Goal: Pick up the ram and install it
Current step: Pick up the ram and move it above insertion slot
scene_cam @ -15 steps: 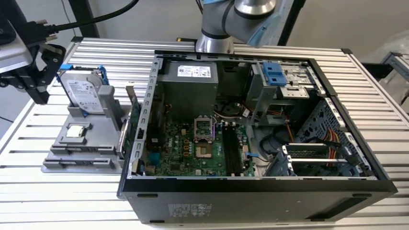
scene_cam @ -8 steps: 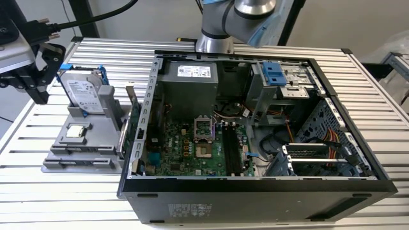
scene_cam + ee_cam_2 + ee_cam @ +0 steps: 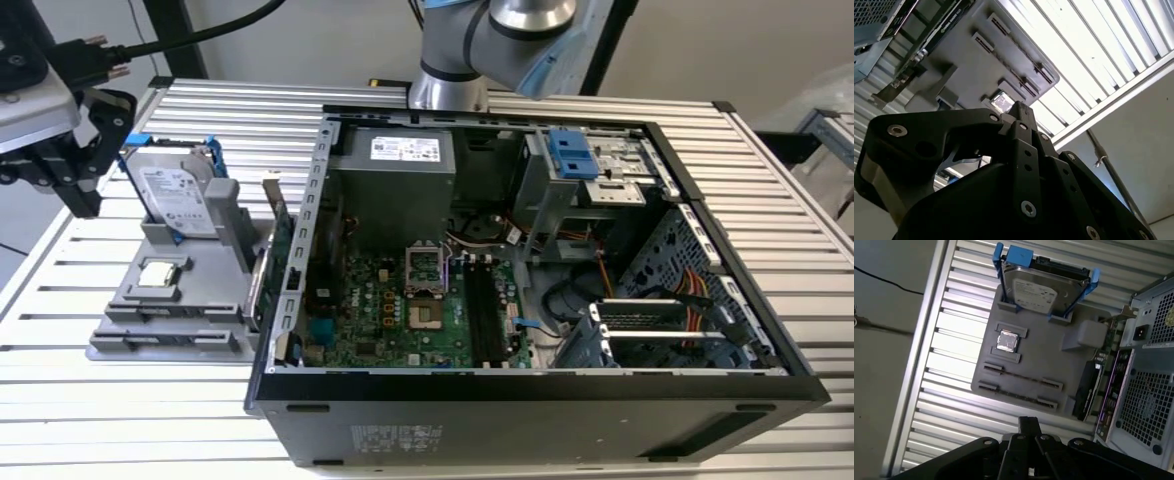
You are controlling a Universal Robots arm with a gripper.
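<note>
The ram (image 3: 1022, 378) looks like a thin dark stick standing on edge in the slots of the grey holder tray (image 3: 1039, 352), between the small end brackets. My gripper (image 3: 70, 180) hangs above the table at the exterior view's far left, beyond the tray (image 3: 134, 345) and apart from everything on it. Both wrist views show its black body (image 3: 1029, 426) (image 3: 1021, 114) with the tray beyond it. The black motherboard slots (image 3: 483, 310) lie inside the open computer case (image 3: 534, 400).
On the tray stand a silver hard drive in a blue frame (image 3: 178, 195) and a square silver processor chip (image 3: 162, 272). A circuit card with a metal bracket (image 3: 274, 250) stands between tray and case. The ribbed table's edge (image 3: 914, 360) runs near the tray.
</note>
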